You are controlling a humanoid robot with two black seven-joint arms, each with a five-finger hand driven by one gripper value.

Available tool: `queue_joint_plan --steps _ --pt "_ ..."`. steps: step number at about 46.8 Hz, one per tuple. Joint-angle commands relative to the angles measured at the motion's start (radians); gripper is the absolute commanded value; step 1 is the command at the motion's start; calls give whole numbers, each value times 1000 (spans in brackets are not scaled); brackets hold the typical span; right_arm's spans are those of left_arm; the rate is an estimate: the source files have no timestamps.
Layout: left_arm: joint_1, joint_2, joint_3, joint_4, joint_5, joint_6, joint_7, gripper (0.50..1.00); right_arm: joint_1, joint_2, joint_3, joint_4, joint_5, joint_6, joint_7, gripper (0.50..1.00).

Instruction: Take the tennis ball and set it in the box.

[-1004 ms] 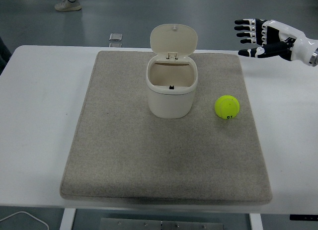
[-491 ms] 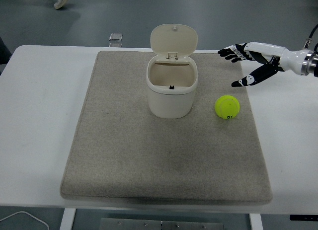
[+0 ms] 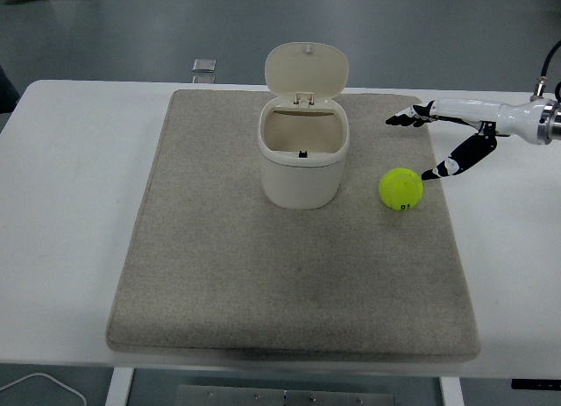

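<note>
Head view: a yellow tennis ball [image 3: 401, 188] sits on a grey mat [image 3: 289, 292] covering the white tabletop [image 3: 70, 204], just right of an open-lidded cream box [image 3: 302, 156]. The right hand [image 3: 447, 138] hovers beside the ball's upper right, fingers [image 3: 405, 118] spread and empty, thumb tip nearest it. The ball lies down-left of the palm.

A single head view looks from high on the robot's side, facing forward and down; the flat white surface [image 3: 70, 204] fills most of the frame, its near edge at the bottom, grey floor beyond its far edge; the black-and-white robot hand [image 3: 438, 138] enters from the right edge, everything else lying to its left; the distance is moderate, no second view sharing the scene.
</note>
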Motion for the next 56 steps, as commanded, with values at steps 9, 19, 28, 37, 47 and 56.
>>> queue_joint_plan --steps 9,19,28,37,47,56 --pt "0 0 0 0 -1 0 0 992 -18 6 -40 0 -17 -62 0 928" --pt "0 0 0 0 0 0 0 992 -41 18 -57 1 -20 -76 2 928" --pt "0 0 0 0 0 0 0 992 -60 20 -77 6 -20 -131 3 928" --pt "1 0 0 0 0 1 0 992 -75 41 -80 6 -22 -157 3 928" --pt "0 0 0 0 0 0 0 992 -86 43 -86 4 -35 -162 2 928" --pt "1 0 0 0 0 1 0 992 -97 44 -86 4 -45 -187 2 921"
